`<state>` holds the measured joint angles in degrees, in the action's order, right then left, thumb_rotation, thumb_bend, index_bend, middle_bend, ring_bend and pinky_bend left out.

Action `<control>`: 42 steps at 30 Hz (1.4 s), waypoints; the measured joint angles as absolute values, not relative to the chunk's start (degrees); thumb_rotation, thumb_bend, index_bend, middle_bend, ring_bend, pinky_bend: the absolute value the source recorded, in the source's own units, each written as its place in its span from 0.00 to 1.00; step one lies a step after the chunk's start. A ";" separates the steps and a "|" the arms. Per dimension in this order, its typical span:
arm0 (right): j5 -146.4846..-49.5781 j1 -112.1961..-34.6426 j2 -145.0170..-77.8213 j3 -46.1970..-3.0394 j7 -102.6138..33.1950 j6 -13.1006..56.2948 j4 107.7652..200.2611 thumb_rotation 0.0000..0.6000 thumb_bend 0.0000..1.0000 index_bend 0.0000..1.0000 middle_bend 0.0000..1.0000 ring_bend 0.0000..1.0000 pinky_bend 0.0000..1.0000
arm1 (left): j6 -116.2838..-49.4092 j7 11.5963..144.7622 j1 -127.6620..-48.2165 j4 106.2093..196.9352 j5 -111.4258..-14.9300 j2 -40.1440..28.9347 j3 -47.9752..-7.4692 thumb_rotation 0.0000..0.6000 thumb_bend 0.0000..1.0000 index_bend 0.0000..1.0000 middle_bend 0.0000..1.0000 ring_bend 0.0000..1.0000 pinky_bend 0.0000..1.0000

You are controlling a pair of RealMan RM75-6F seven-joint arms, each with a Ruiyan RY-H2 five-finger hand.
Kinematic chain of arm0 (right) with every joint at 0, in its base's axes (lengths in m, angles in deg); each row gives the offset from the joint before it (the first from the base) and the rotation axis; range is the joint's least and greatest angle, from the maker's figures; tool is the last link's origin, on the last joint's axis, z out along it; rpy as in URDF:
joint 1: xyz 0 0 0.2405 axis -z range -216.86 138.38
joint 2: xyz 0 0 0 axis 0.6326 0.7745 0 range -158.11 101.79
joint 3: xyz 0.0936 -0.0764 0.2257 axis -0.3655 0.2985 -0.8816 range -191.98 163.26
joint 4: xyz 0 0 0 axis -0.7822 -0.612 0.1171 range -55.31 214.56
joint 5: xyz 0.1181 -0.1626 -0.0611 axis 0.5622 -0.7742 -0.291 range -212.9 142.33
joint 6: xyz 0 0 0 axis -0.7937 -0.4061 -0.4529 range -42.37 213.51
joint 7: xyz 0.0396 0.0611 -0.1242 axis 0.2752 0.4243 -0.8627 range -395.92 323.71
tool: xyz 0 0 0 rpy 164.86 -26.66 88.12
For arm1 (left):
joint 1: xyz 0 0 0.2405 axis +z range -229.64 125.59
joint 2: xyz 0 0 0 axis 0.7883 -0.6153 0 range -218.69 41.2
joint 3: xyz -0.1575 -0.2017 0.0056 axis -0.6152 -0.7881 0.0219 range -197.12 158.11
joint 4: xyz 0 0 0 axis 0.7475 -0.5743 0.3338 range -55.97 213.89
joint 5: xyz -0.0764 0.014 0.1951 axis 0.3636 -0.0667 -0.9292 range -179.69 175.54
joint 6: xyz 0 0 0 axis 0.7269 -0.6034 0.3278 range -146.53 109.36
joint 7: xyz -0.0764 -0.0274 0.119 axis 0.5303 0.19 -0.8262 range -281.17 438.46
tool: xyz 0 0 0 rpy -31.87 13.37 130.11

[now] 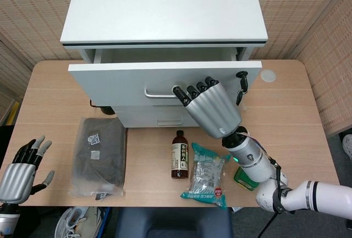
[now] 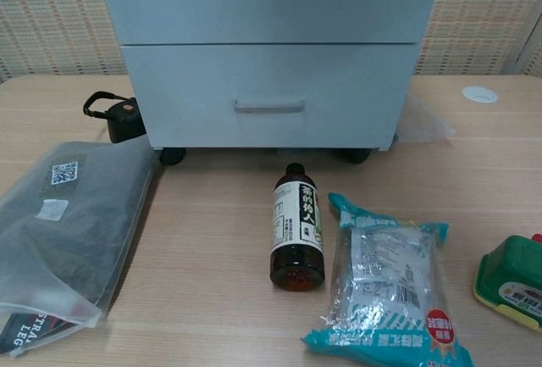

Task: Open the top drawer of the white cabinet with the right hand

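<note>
Right hand [image 1: 212, 109]: your fingers hook over the handle [image 1: 159, 93] of the top drawer [image 1: 137, 78], back of hand up.
Top drawer: it sticks out from the white cabinet [image 1: 163, 7].
Left hand [image 1: 19, 173]: fingers spread, holding nothing, by the table [image 1: 49, 84] corner.

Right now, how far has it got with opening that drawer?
Partly done: the top drawer stands out from the cabinet, with a dark gap showing behind its front. In hand: the right hand has its fingers hooked at the handle. Left: pulling it further, if wanted, and letting go. The left hand rests open, idle.
</note>
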<state>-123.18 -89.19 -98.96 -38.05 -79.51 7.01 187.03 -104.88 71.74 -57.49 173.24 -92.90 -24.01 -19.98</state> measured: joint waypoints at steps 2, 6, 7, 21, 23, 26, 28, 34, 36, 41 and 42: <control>-123.46 -88.83 -98.73 -37.91 -79.71 6.78 187.55 1.00 0.30 0.58 0.94 0.97 0.98 | -104.84 71.62 -57.56 173.32 -92.91 -24.02 -20.03 1.00 0.32 0.09 0.00 0.03 0.11; -124.28 -88.20 -98.33 -37.73 -80.17 6.23 188.63 1.00 0.30 0.58 0.94 0.97 0.98 | -104.69 71.38 -57.69 173.43 -92.91 -24.03 -20.06 1.00 0.32 0.09 0.00 0.03 0.11; -124.54 -88.02 -98.21 -37.67 -80.36 6.10 188.98 1.00 0.30 0.58 0.94 0.97 0.98 | -104.63 71.31 -57.74 173.48 -92.88 -24.03 -20.08 1.00 0.32 0.09 0.00 0.03 0.11; -126.49 -86.03 -97.11 -37.03 -82.83 5.52 192.44 1.00 0.30 0.58 0.94 0.97 0.98 | -104.30 71.02 -58.06 173.54 -92.87 -23.92 -20.13 1.00 0.32 0.09 0.00 0.03 0.11; -126.83 -85.82 -96.96 -37.01 -82.92 5.48 192.78 1.00 0.30 0.58 0.94 0.97 0.98 | -104.31 71.04 -58.05 173.55 -92.82 -23.95 -20.12 1.00 0.32 0.09 0.00 0.03 0.11; -127.25 -85.52 -96.76 -36.98 -83.06 5.49 193.41 1.00 0.30 0.58 0.94 0.97 0.98 | -104.39 71.01 -58.03 173.55 -92.79 -24.00 -20.14 1.00 0.32 0.09 0.00 0.03 0.11; -127.62 -85.32 -96.63 -36.94 -83.29 5.51 193.86 1.00 0.30 0.58 0.94 0.97 0.98 | -104.45 71.02 -57.98 173.59 -92.79 -24.04 -20.11 1.00 0.32 0.09 0.00 0.03 0.11; -128.61 -84.77 -96.43 -36.80 -83.64 5.56 195.16 1.00 0.30 0.58 0.94 0.97 0.98 | -104.44 71.07 -57.96 173.58 -92.77 -24.06 -20.05 1.00 0.32 0.09 0.00 0.03 0.11; -128.98 -84.61 -96.36 -36.68 -83.82 5.66 195.60 1.00 0.30 0.58 0.94 0.97 0.98 | -104.48 71.08 -57.96 173.57 -92.82 -24.07 -20.05 1.00 0.32 0.09 0.00 0.03 0.11; -129.89 -84.16 -96.28 -36.49 -84.30 5.86 196.80 1.00 0.30 0.58 0.94 0.97 0.98 | -104.45 71.17 -58.00 173.52 -92.86 -24.06 -20.03 1.00 0.32 0.09 0.00 0.03 0.11; -130.06 -84.09 -96.27 -36.46 -84.38 5.89 196.96 1.00 0.30 0.58 0.94 0.97 0.98 | -104.47 71.21 -58.00 173.49 -92.86 -24.05 -20.04 1.00 0.32 0.09 0.00 0.03 0.11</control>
